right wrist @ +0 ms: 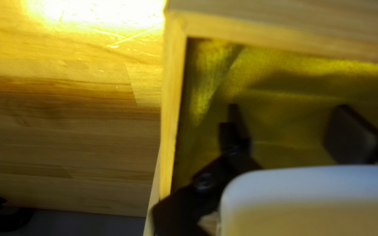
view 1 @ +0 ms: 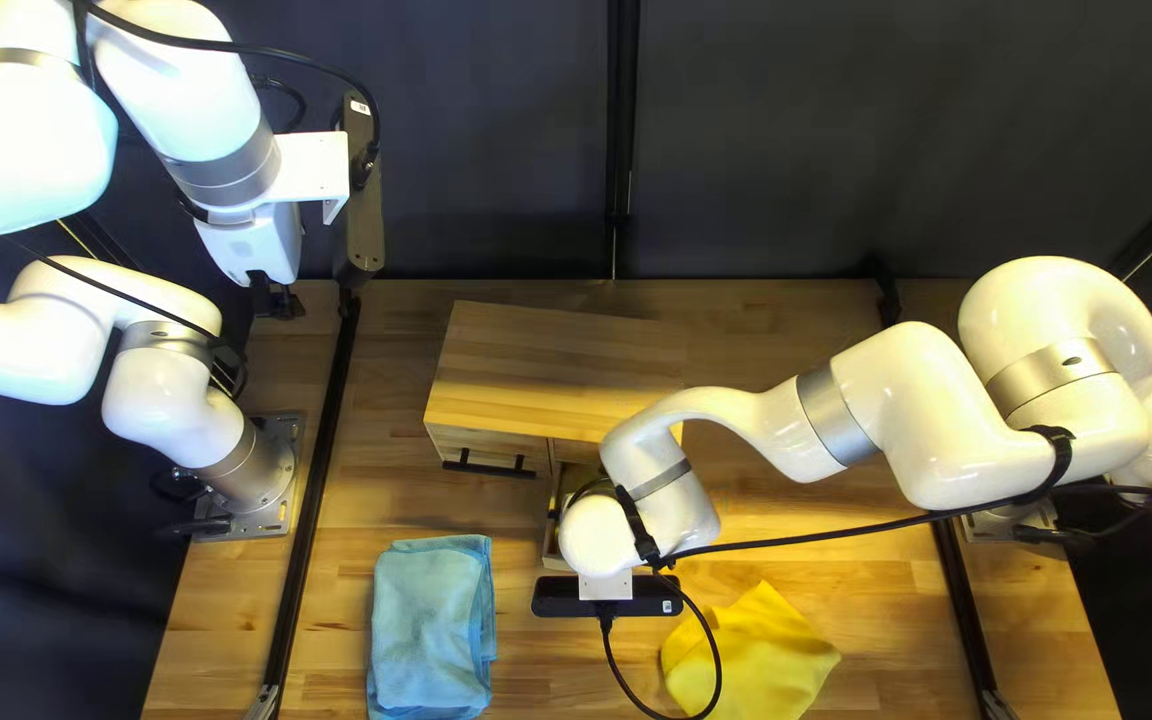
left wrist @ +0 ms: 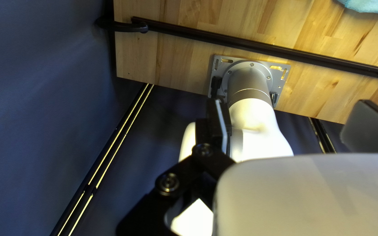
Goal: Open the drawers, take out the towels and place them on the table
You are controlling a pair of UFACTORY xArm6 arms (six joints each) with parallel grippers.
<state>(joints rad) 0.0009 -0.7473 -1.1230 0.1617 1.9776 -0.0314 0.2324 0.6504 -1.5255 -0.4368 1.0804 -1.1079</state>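
A wooden drawer cabinet point(view 1: 556, 370) stands mid-table; its left drawer is closed, with a black handle point(view 1: 486, 465). The right drawer point(view 1: 548, 520) is pulled out beneath my right wrist, which hides the gripper in the top left view. In the right wrist view my right gripper point(right wrist: 292, 137) is inside the drawer, just past its side wall point(right wrist: 167, 98). Its fingers stand wide apart, tips down on a yellow towel point(right wrist: 290, 95). A blue towel point(view 1: 431, 620) and another yellow towel point(view 1: 751, 660) lie on the table in front. My left gripper point(left wrist: 294, 114) is open and empty, raised at the back left point(view 1: 271, 292).
The left arm's base plate point(left wrist: 249, 78) sits at the table's left edge beside a black rail point(view 1: 321, 450). A black cable point(view 1: 636, 660) from my right wrist loops over the table beside the yellow towel. A corner of the blue towel point(left wrist: 369, 5) shows in the left wrist view.
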